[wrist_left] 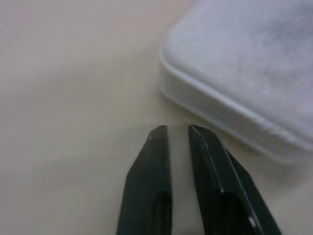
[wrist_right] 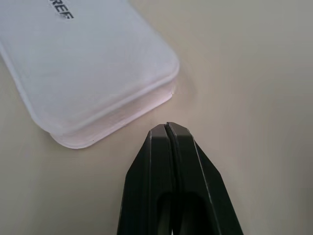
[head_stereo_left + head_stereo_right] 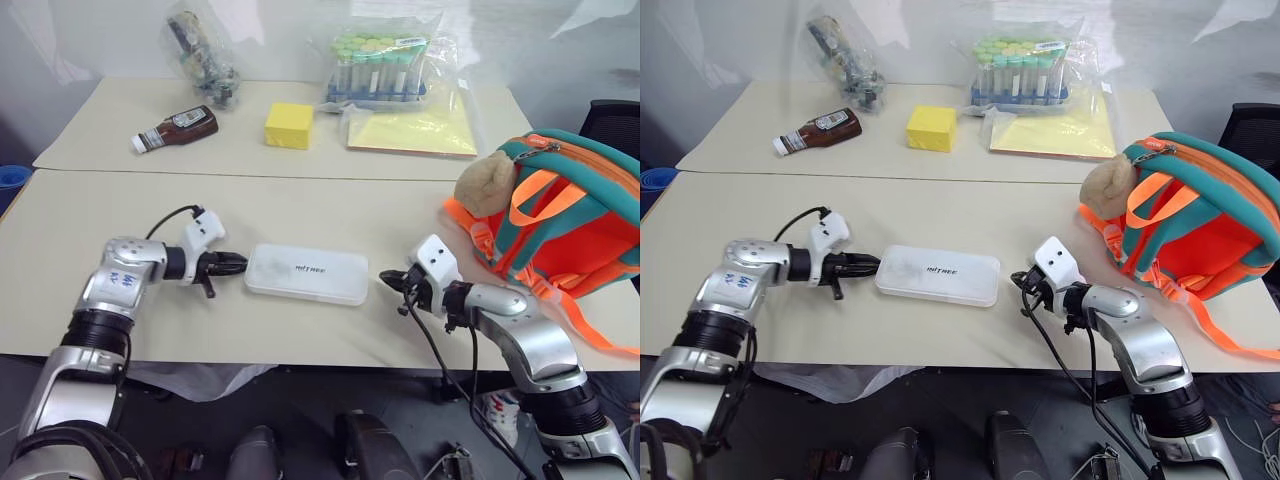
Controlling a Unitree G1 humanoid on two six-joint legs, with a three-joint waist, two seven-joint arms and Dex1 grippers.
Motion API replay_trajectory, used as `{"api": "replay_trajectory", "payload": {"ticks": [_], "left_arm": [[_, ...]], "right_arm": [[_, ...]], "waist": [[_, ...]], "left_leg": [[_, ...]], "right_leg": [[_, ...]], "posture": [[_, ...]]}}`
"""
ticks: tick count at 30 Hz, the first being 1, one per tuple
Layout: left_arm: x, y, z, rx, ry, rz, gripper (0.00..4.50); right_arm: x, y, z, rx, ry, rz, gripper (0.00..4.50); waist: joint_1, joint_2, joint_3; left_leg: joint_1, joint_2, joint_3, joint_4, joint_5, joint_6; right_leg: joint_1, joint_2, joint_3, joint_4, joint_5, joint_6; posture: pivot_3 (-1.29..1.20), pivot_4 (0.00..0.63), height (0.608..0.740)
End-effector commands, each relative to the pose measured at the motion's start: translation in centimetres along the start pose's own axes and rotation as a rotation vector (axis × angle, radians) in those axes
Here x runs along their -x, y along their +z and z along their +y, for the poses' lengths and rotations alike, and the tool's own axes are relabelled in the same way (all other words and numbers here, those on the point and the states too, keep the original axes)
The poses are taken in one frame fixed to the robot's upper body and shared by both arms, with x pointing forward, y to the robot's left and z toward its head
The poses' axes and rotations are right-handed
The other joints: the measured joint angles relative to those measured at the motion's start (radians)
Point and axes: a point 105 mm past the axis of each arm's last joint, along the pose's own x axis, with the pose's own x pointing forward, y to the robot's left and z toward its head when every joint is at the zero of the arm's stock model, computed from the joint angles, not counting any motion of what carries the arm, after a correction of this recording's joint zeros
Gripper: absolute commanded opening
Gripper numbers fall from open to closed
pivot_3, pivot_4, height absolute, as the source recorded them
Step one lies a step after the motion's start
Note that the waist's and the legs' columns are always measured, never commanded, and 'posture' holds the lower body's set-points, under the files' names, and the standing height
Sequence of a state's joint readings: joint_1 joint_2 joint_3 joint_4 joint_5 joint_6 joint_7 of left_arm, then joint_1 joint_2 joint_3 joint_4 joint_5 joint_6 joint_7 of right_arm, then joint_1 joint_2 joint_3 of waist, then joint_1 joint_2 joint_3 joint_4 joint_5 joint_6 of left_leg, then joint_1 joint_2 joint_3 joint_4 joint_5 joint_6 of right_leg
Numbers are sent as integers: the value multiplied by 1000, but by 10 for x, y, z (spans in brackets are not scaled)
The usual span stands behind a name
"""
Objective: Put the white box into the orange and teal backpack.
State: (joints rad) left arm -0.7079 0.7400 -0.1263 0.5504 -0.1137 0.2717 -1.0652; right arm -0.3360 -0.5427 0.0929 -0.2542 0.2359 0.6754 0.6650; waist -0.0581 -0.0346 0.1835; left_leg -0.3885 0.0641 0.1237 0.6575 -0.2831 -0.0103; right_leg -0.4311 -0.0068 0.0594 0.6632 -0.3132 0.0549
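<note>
The white box lies flat on the near table, between the two arms. Its long side runs from left to right, and small dark letters sit in the middle of its lid.

The left gripper lies low at the left end of the box, pointing at it. Its tip is just beside that end. In the left wrist view its two black fingers stand a little apart, with a thin gap between them, and nothing is in the gap. The corner of the box is very close in front of them.

The right gripper is near the right end of the box, with a small gap of bare table between. In the right wrist view its fingers are pressed together and hold nothing.

The orange and teal backpack lies on the right side of the table, well apart from the box. A tan plush toy hangs at its far left side.

On the far table are a yellow block, a brown sauce bottle lying on its side, a rack of tubes in a clear bag, a yellow folder and a clear bag of small things.
</note>
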Motion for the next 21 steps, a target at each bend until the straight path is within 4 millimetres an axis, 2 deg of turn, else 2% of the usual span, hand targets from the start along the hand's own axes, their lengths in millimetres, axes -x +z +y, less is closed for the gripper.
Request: {"api": "replay_trajectory", "payload": {"ticks": [1, 6, 9, 11, 15, 18, 21], "left_arm": [[14, 0, 9, 82, -14, -5, 1825], [22, 26, -5, 405, -227, -77, 3436], [20, 30, -5, 600, -264, -63, 4358], [14, 28, -6, 687, -270, -33, 4458], [-7, 15, -11, 739, -256, 62, 4458], [-23, 9, -26, 764, -325, 125, 4458], [-38, 17, -36, 773, -376, 137, 4458]], "right_arm": [[5, 10, -6, 20, -25, -37, 0], [3, 11, -2, 37, 4, -36, 0], [1, 12, 2, 55, 27, -31, 0], [0, 12, 4, 62, 36, -30, 0], [-4, 13, 9, 76, 62, -32, 0], [-8, 15, 12, 77, 73, -36, 0], [-11, 17, 14, 76, 78, -46, 0]], "waist": [[2, 0, 0], [3, 0, 0], [3, 0, 0], [2, 0, 0], [2, 0, 0], [4, 0, -1], [11, 1, -1]], "left_leg": [[0, 0, 0, 0, 0, 0], [-1, -1, 0, 1, 0, 0], [-3, -1, -1, 3, 0, 1], [-3, -1, -1, 3, -1, 1], [-2, -1, -1, 3, -1, 1], [-2, -1, -2, 4, -1, 1], [0, -1, -2, 4, -1, 1]], "right_leg": [[0, 0, 0, 0, 0, 0], [0, 0, -1, 0, 0, 0], [-1, 0, -2, 0, 0, 0], [-1, 1, -2, 0, 0, 0], [0, 1, -1, 0, 0, 0], [0, 0, -1, 1, 0, 0], [2, -1, -2, 0, 0, 0]], "posture": [[0, 150, 740], [0, 150, 740], [0, 150, 740], [0, 150, 740], [0, 150, 740], [0, 150, 740], [0, 150, 740]]}}
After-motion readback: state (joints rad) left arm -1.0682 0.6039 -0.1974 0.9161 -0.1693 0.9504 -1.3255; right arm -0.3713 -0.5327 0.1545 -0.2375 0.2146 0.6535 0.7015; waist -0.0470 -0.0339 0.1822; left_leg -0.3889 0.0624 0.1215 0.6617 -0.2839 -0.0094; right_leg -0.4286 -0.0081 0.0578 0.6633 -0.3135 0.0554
